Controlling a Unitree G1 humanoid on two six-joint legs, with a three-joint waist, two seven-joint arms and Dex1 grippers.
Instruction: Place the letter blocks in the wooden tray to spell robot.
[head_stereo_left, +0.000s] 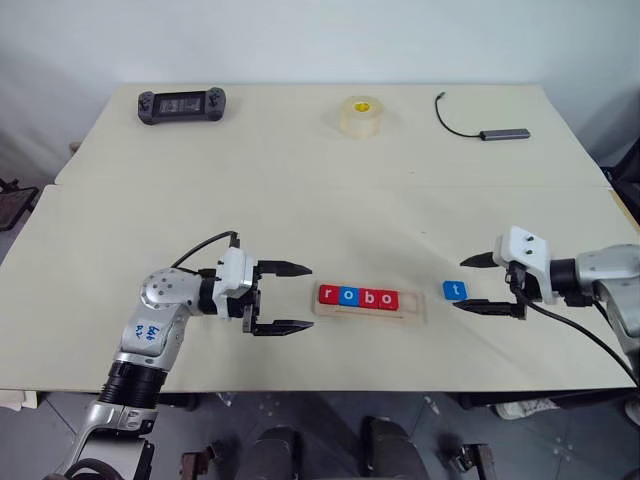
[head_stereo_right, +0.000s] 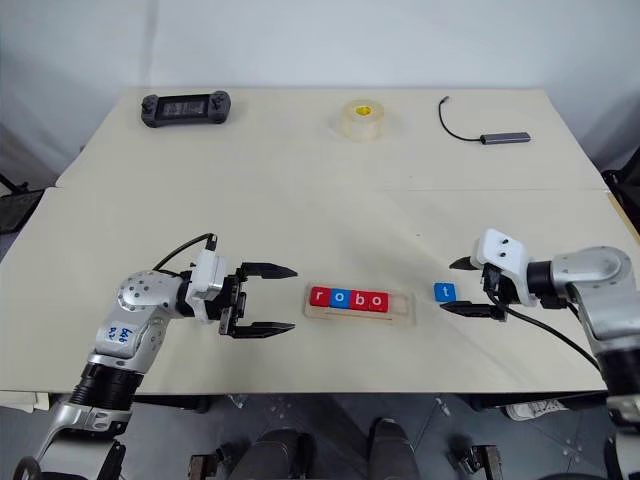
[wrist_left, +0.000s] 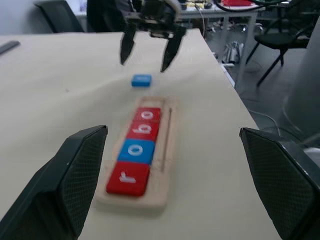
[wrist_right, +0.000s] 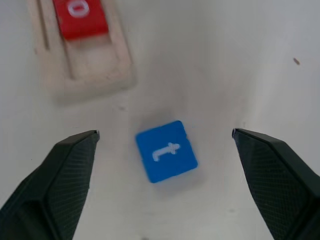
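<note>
The right gripper (wrist_right: 165, 137) was found with jaws spread wide and holding nothing, the blue t block (wrist_right: 166, 151) lying flat on the table between and just beyond the fingertips, near the tray's vacant end slot. The wooden tray (head_stereo_left: 417, 312), long axis crosswise, held r, o, b, o. The left gripper (head_stereo_left: 290, 297), likewise released and empty, stood off the tray's opposite end; the pale table (head_stereo_left: 300, 190) was bare around the block.

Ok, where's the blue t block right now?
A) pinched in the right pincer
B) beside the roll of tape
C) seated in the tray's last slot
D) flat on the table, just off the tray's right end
D: the t block lies flat on the table beyond the wooden tray, whose last slot is unfilled, with the open right pincer around it, not touching.
</note>
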